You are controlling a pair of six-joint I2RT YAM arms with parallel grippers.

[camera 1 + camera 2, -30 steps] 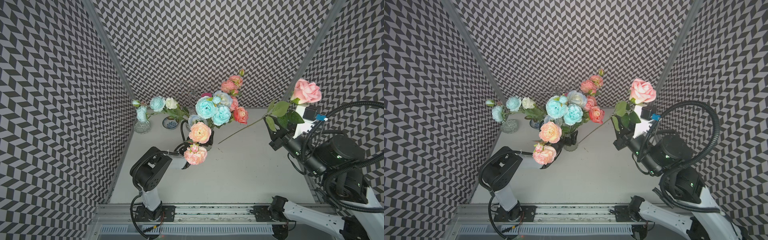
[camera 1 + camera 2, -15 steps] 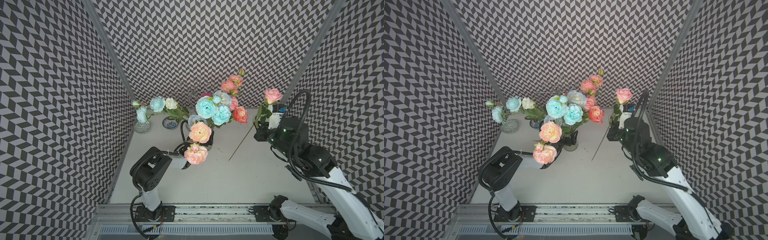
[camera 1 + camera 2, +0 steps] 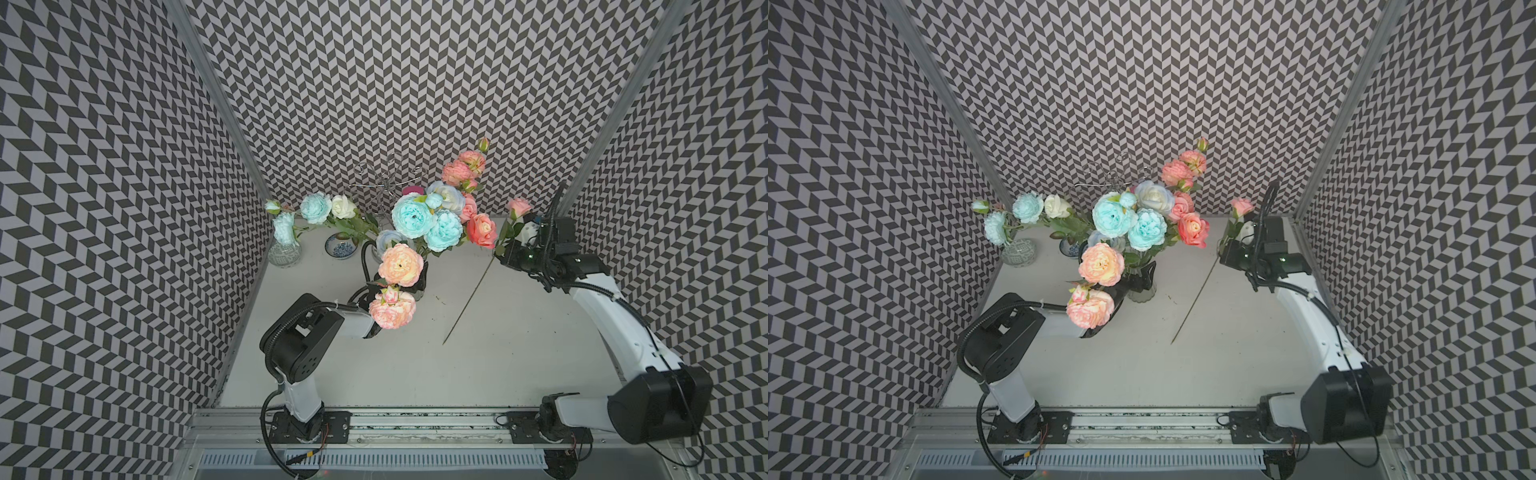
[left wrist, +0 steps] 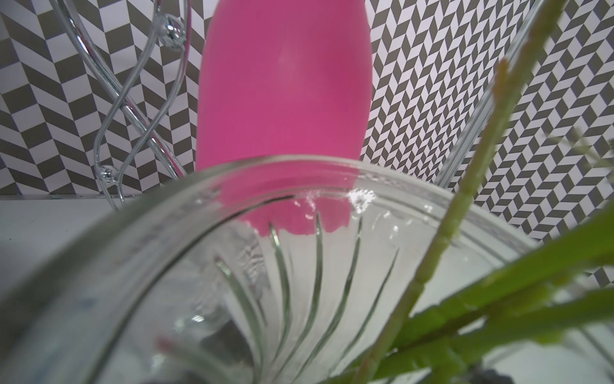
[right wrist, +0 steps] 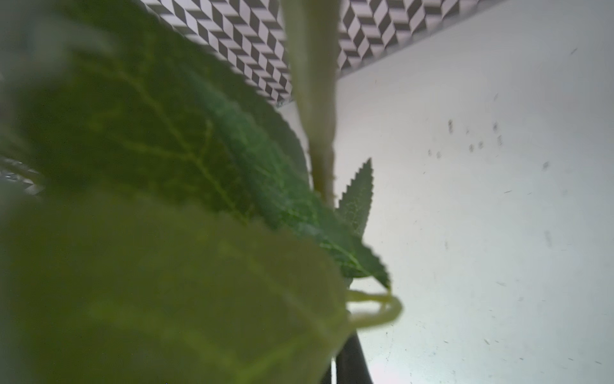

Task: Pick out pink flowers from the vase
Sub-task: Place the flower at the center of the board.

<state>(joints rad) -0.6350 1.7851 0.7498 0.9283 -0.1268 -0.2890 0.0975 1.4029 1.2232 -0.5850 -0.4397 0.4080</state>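
Note:
The clear ribbed vase [image 3: 417, 291] [image 3: 1142, 296] stands mid-table, and its rim [image 4: 299, 173] fills the left wrist view. It holds pink flowers: a peach peony [image 3: 401, 264], a coral bloom [image 3: 392, 309], a coral rose [image 3: 482, 230] and a tall pink cluster [image 3: 463, 166], mixed with turquoise blooms [image 3: 411, 216]. My left gripper [image 3: 415, 276] [image 3: 1142, 276] clasps the vase's waist with its black fingers. At the back right, my right gripper [image 3: 509, 253] [image 3: 1227, 253] is shut on the stem of a pink rose [image 3: 519, 205] [image 3: 1241, 205]. That stem [image 3: 469, 299] slants down over the table. Leaves [image 5: 199, 166] fill the right wrist view.
A round patterned glass bowl [image 3: 284, 253] with turquoise and white flowers stands at the back left beside a small blue-and-white dish [image 3: 343, 247]. A wire stand [image 3: 388, 178] and a magenta goblet [image 4: 282, 99] stand behind the vase. Chevron walls close in on three sides.
My right arm has carried the pink rose from high up near the camera down and back toward the rear right corner. The left arm and the vase have not moved.

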